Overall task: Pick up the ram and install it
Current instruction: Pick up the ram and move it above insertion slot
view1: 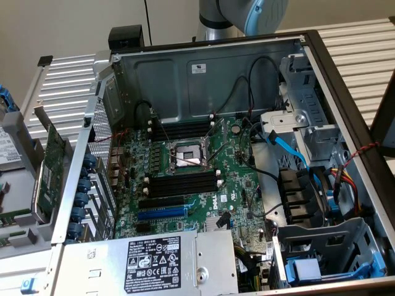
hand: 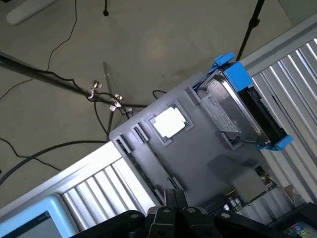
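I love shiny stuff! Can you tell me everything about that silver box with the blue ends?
It is a hard drive: a flat silver metal box with a printed label on one face and a black side. A bright blue plastic carrier grips it, sticking out at both ends. It stands on edge in a grey tray.

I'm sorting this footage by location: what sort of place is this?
Probably a robotics lab or a test bench for computer assembly. An open grey metal desktop computer case with a green motherboard lies on a ribbed aluminium table, and a grey robot arm rises beyond it.
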`<state>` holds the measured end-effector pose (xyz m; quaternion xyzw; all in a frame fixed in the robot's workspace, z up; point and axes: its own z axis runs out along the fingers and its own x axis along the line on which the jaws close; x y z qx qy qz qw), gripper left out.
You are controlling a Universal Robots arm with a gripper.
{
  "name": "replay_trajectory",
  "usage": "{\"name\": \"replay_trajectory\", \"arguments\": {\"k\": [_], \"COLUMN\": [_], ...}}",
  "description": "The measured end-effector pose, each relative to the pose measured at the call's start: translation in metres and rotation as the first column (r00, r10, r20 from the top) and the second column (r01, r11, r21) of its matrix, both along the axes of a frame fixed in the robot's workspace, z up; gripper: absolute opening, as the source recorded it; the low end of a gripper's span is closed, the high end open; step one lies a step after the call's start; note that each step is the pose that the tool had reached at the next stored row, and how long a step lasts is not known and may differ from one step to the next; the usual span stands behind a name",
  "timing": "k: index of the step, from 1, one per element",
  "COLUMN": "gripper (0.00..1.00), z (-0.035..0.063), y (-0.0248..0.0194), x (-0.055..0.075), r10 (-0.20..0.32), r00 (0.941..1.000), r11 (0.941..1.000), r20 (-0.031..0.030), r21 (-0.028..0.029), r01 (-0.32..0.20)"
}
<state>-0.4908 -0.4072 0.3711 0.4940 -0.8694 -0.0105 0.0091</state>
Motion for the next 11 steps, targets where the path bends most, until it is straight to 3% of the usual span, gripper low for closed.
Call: {"name": "replay_trajectory", "arguments": {"k": [5, 11], "gripper": [0.11, 0.11], "z": [-0.0006, -0.0009], "y": [0.0000, 0.0000], "x": [0.0000, 0.0000], "r10": [0.091, 0.199], "r00": [0.9959, 0.9800], "r11": [0.9959, 0.9800], "r20": [0.0000, 0.0015], "r21": [0.0000, -0.0003], "r01": [-0.091, -0.199]}}
